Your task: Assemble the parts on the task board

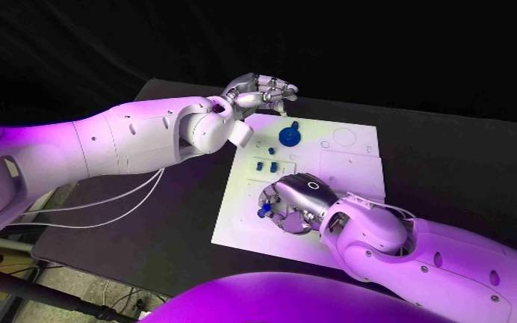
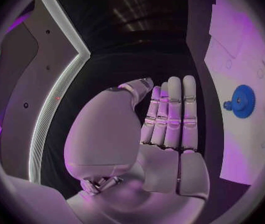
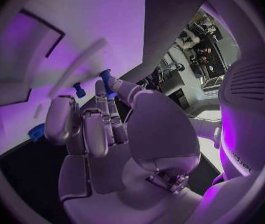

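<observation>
Table (image 1: 453, 151), black, carrying the white board (image 1: 350, 162) at its middle. Left arm (image 1: 129, 140), reaching in over the board's far left corner; its hand (image 1: 258, 91) hovers there with fingers straight and together, thumb apart, grasping nothing, well clear of the parts. Right arm (image 1: 431, 252), laid across the board's near edge; its hand (image 1: 296, 200) hovers well above the near left area, fingers curled, with a small blue peg (image 3: 107, 79) pinched at the fingertips as the wrist view shows it. Gear (image 1: 290, 136), blue, lying flat on the far part of the board, a small blue knob (image 1: 326, 143) just beside it and another small piece (image 1: 296, 124) at its far side. Blue pegs (image 1: 267, 166), several, standing in a row between gear and right hand. Hazards, as judged: the pinch on the peg looks shallow, so it may twist or drop before seating; the curled fingers could knock the near pieces aside; the right hand hides its own target from above, so misalignment with a hole is likely; a push at the near edge could slide the board.
</observation>
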Controlling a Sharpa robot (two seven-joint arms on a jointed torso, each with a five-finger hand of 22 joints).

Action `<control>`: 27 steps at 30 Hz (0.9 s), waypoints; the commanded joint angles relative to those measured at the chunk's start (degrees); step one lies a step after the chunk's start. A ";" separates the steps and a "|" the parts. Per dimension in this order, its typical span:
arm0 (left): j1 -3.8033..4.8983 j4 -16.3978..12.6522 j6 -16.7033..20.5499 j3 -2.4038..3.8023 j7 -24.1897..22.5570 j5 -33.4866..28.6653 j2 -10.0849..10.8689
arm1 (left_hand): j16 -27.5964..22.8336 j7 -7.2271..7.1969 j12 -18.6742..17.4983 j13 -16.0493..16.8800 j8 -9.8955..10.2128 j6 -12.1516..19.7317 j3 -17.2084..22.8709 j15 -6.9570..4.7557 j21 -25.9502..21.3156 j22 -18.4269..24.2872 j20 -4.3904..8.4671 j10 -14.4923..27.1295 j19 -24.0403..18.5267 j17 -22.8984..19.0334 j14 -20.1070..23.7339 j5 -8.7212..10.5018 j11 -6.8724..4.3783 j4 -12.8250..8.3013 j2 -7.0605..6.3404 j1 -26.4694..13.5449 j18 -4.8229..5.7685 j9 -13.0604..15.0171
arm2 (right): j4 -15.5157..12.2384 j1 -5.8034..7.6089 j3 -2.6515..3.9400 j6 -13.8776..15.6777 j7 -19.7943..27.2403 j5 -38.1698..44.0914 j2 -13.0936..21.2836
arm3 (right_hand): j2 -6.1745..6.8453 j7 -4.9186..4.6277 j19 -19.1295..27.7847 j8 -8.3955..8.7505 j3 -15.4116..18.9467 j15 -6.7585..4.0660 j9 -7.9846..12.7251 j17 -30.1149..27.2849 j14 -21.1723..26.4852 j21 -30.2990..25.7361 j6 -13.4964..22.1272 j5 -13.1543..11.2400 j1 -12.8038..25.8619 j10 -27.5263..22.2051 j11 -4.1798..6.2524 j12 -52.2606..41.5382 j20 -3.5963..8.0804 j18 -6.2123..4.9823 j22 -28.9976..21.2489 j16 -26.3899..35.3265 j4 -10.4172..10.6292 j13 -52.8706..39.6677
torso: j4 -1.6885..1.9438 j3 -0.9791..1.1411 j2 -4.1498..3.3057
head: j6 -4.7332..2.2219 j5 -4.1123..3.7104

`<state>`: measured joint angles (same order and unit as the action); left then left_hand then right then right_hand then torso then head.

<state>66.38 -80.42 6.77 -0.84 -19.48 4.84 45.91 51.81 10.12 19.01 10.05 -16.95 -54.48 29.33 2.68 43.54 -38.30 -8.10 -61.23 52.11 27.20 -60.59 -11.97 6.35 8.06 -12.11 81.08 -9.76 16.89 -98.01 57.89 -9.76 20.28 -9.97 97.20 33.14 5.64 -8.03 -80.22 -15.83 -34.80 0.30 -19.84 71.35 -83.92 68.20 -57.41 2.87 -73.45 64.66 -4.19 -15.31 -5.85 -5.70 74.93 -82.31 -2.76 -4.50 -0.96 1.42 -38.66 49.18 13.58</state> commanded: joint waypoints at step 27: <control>0.07 -0.24 -1.38 0.04 0.04 -0.23 0.13 | -0.04 0.06 -0.32 0.02 0.37 0.37 -0.21 -0.04 -0.41 0.02 -0.31 0.41 -0.29 0.11 0.45 -0.18 0.09 -0.23 0.80 0.28 -0.66 0.14 | -1.97 -0.24 -0.15 7.90 1.10 0.42 1.73 | 5.30 -0.64 0.08 5.46 1.51 -0.41 0.76 -0.13 -2.43 -0.84 9.68 2.53 2.33 0.03 -0.10 0.13 -0.01 0.94 5.29 -0.13 0.71 -0.89 | -0.09 0.08 0.04 | -0.60 -0.57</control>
<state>66.39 -80.50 6.52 -0.84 -19.29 4.84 46.05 51.81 10.12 19.01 10.05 -16.95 -54.48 29.33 2.68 43.32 -38.30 -8.30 -61.23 51.91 27.26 -60.60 -11.97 6.35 8.05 -11.75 81.44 -9.76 16.97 -99.58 57.67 -9.92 23.52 -10.62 98.50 34.65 10.46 -8.69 -80.00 -10.59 -33.72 0.30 -19.13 71.15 -83.92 67.52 -47.99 5.22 -71.02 64.48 -4.37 -14.94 -6.07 -5.71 74.93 -82.31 -2.04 -5.33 -1.02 1.48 -38.63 48.72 13.14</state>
